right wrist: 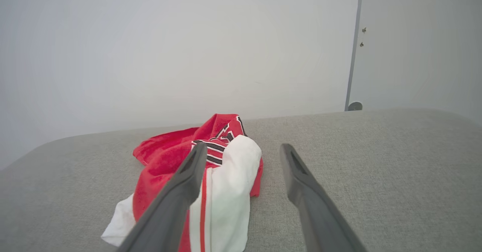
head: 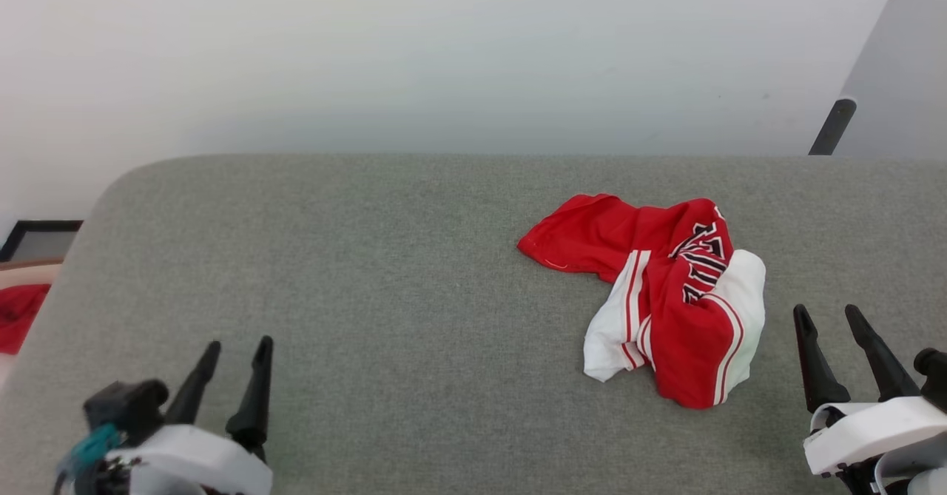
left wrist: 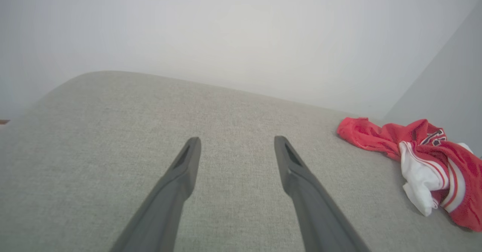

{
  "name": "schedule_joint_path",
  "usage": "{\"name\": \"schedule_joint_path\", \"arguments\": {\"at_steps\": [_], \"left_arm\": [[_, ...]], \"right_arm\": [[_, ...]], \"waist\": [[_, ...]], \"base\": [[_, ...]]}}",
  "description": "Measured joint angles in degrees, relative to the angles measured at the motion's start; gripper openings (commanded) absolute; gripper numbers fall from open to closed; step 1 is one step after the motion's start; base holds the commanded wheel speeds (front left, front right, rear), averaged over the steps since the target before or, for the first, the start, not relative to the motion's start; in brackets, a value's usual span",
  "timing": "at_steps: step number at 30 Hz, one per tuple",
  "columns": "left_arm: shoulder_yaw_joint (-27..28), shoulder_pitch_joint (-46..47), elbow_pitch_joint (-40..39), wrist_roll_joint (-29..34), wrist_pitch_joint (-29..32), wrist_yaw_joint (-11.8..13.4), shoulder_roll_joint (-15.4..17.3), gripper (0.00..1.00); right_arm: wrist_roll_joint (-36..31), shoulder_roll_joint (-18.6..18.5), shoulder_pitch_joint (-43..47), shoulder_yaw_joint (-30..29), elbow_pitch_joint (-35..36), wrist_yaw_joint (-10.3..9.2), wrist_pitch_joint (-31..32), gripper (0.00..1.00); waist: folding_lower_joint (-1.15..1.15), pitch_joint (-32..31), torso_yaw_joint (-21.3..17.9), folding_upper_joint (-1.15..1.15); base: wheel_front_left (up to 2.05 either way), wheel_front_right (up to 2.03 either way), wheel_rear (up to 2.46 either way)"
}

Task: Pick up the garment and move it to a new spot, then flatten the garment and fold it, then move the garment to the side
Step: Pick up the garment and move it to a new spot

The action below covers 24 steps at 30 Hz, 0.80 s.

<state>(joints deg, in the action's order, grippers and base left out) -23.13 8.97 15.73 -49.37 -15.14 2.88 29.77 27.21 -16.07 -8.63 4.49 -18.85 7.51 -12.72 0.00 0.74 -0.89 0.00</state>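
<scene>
The left gripper (head: 240, 342), two long dark fingers on a white wrist, hovers at the near left over the grey fabric with its jaws spread wide and nothing between them. The right gripper (head: 825, 310), built the same, stands at the near right with its fingers also spread and nothing in them. In the right wrist view its left finger overlaps the cloth, but the head view shows it apart from it.

Just beside that right gripper, towards the middle, lies the crumpled red jersey T-shirt with white sleeves, red-white stripe trim and black white-outlined lettering (head: 666, 295). It is bunched in a heap on the right half of the grey woven upholstered surface (head: 370, 258), well apart from the left gripper.

Bare grey fabric runs from the heap to the rounded far-left corner, and a band of it separates the shirt from the far edge. Beyond that edge rises a plain white wall (head: 444, 51).

Counted: two grippers, four fingers, one shirt. One plain red cloth scrap (head: 18, 317) lies off the surface's left edge.
</scene>
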Motion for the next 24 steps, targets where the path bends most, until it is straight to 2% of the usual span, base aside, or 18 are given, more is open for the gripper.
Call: {"name": "schedule_joint_path", "arguments": {"at_steps": [4,11,16,24], "left_arm": [[6.77,-5.38,-6.39,7.91,0.00,0.40,-2.04,1.00],[12.29,-8.74,-12.46,18.44,0.00,-0.33,-4.88,1.00],[14.43,-10.88,-13.76,21.46,0.00,-1.26,-7.59,1.00],[16.44,-11.98,-10.67,22.84,0.00,-3.88,-10.11,1.00]], "right_arm": [[-0.05,0.29,-0.02,-0.09,0.96,0.00,0.36,1.00],[-0.25,0.65,-0.17,-0.79,3.61,0.00,0.37,1.00],[-0.59,1.16,-0.06,-1.16,4.70,0.00,0.27,1.00],[-0.92,1.78,1.32,-1.86,4.56,0.00,0.03,1.00]], "waist": [[0.00,-0.25,-0.30,0.00],[0.00,-0.48,-1.54,0.00],[0.00,-0.65,-2.42,0.00],[0.00,-0.62,-2.85,0.00]], "base": [[0.00,0.00,0.00],[0.00,0.00,0.00],[0.00,0.00,0.00],[0.00,0.00,0.00]]}}
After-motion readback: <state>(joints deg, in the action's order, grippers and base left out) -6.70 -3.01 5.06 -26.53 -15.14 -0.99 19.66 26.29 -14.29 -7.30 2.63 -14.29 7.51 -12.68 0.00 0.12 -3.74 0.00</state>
